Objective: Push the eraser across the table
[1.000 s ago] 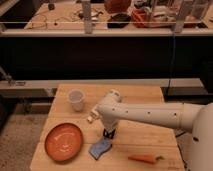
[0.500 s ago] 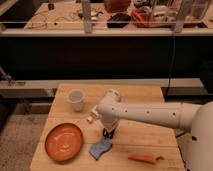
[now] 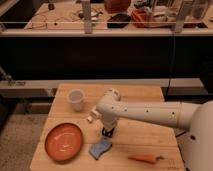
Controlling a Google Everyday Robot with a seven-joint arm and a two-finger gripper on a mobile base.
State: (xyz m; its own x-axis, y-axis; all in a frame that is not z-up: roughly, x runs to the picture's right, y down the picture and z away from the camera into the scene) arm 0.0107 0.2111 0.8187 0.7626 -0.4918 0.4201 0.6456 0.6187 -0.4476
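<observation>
My white arm reaches in from the right over the light wooden table (image 3: pixel 140 95). At its end the dark gripper (image 3: pixel 108 132) points straight down, shut, with its tip at or just above the tabletop near the middle. It hangs just above the top edge of a blue wavy sponge (image 3: pixel 100 147). This sponge seems to be the eraser.
A white cup (image 3: pixel 76 99) stands at the back left. An orange plate (image 3: pixel 64 141) lies at the front left. There is a small white block (image 3: pixel 91 119) left of the gripper and a carrot (image 3: pixel 145 158) near the front right edge. A dark shelf runs behind the table.
</observation>
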